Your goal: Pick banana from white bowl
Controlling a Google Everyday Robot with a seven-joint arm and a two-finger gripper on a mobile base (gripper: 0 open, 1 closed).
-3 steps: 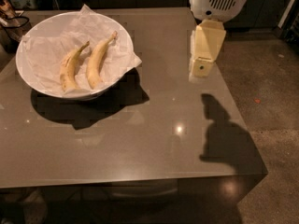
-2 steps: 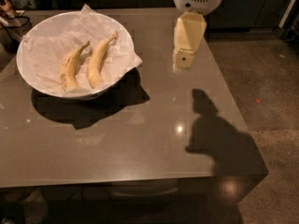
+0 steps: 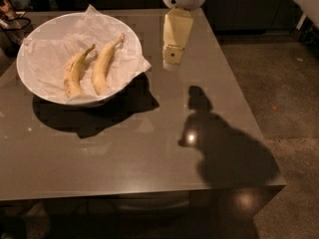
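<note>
Hovering over the bench (image 3: 124, 158) beside the white bowl (image 3: 89, 101), your end effector (image 3: 172, 61) holds no fruit; released or clenched, you cannot tell. Both bananas (image 3: 104, 66) lie in the bowl: grasp and lift remain.

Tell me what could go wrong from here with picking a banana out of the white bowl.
1. The pincer hangs over the table just right of the white bowl; crossing too low, it could knock the rim and shove the bowl.
2. The near banana lies close beside the far banana, so the pincer may nudge or catch both.
3. The crumpled paper lies under them and spills over the rim, so it could get pinched and dragged out.
</note>
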